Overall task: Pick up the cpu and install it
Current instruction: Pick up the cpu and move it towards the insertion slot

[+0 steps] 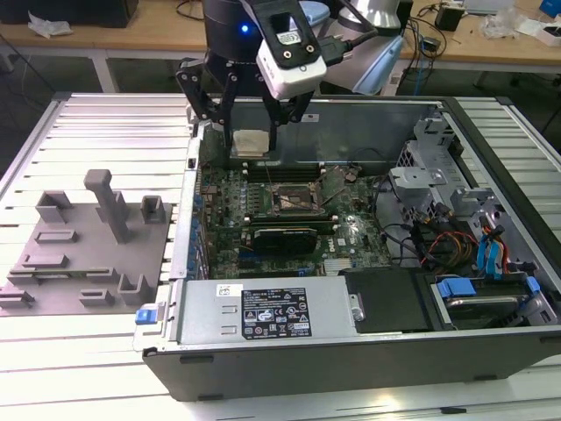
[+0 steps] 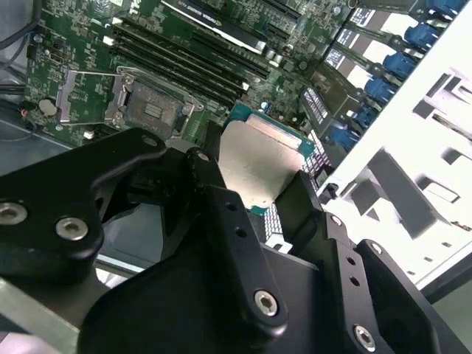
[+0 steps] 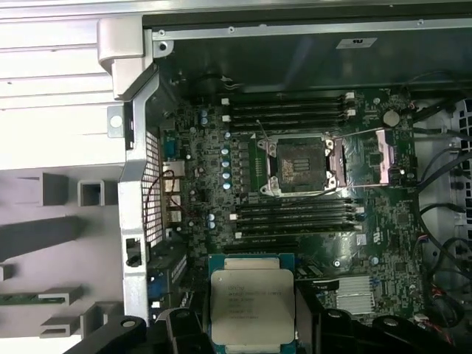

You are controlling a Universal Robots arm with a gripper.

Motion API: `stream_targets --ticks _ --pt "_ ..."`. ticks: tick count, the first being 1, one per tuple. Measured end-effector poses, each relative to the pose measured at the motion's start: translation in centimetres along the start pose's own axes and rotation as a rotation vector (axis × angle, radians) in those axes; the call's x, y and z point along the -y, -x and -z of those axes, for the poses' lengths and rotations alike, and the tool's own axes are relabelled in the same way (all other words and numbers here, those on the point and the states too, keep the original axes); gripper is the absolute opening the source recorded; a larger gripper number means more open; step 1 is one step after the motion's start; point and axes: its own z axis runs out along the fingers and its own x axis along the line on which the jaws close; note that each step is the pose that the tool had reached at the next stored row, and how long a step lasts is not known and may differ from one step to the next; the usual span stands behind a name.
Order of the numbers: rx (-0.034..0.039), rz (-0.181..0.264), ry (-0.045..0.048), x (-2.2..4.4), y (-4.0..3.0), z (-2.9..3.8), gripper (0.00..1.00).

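jaws tight on the cpu [image 3: 253, 306]

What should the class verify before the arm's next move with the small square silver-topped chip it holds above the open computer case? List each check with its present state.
1. Grip: the black gripper is shut on two opposite edges of the small square silvery-topped, green-rimmed cpu: ok.
2. Cpu held clear above the green motherboard: ok.
3. Black square metal-framed socket open, with nothing seated in it: ok.
4. Cpu lined up over the socket: not ok; it hangs to the exterior view's left of the socket.
5. Cpu corner marks matched to the socket: cannot tell.
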Motion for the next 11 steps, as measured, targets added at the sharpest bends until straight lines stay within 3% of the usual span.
stream_targets --ticks 3,6,11 --pt "0.0002 0.000 0.0003 -0.01 0.06 -0.04 0.55" --pt "-0.0057 0.000 -0.0003 -0.05 1.14 -0.55 0.55" --pt "-0.0065 0.000 -0.0005 -0.13 1.66 -1.65 0.55"
